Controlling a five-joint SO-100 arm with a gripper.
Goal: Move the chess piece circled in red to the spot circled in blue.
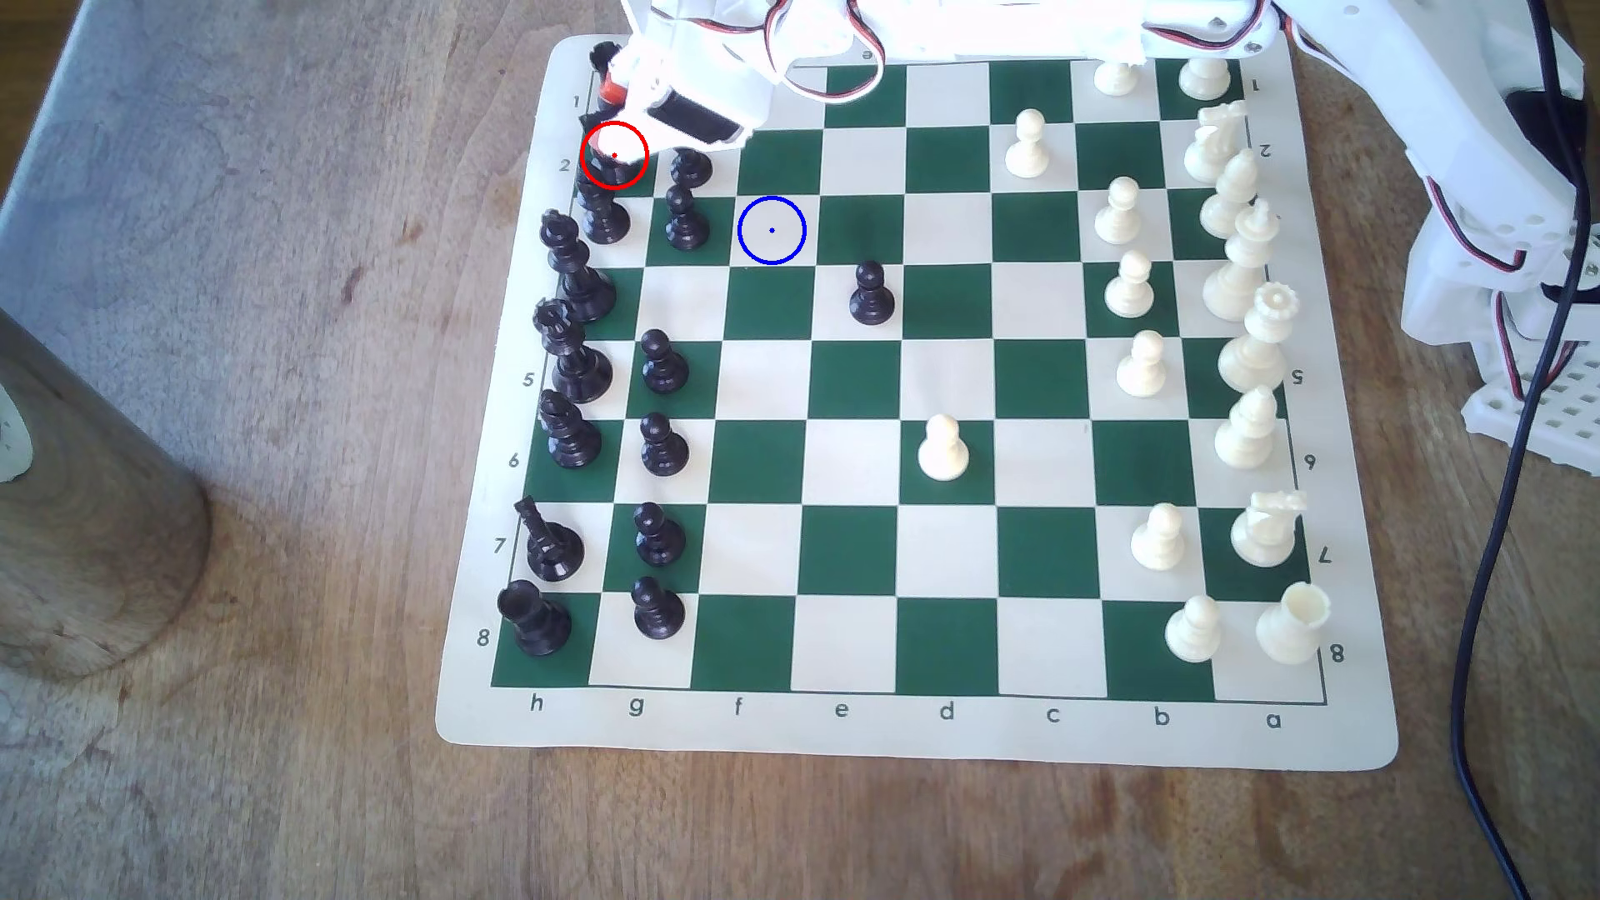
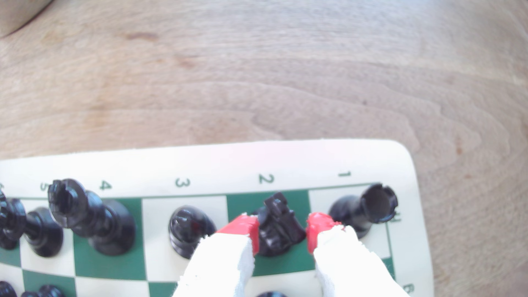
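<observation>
Wrist view showed the white gripper (image 2: 283, 232) with red-padded tips part open, flanking the black horse-headed knight (image 2: 281, 228) on its green edge square, contact uncertain. Upright, long axis vertical, muzzle toward the board's numbered margin. Likely light, rigid, glossy plastic; best pinched across the body, above its flared base.

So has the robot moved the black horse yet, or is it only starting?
Only starting. Done: the gripper has reached the black knight, one red fingertip on each side. In hand: the grab; I can't tell if it is squeezing yet. Left: lifting the knight off its green square and carrying it to the blue-ringed square, which has nothing on it.
</observation>
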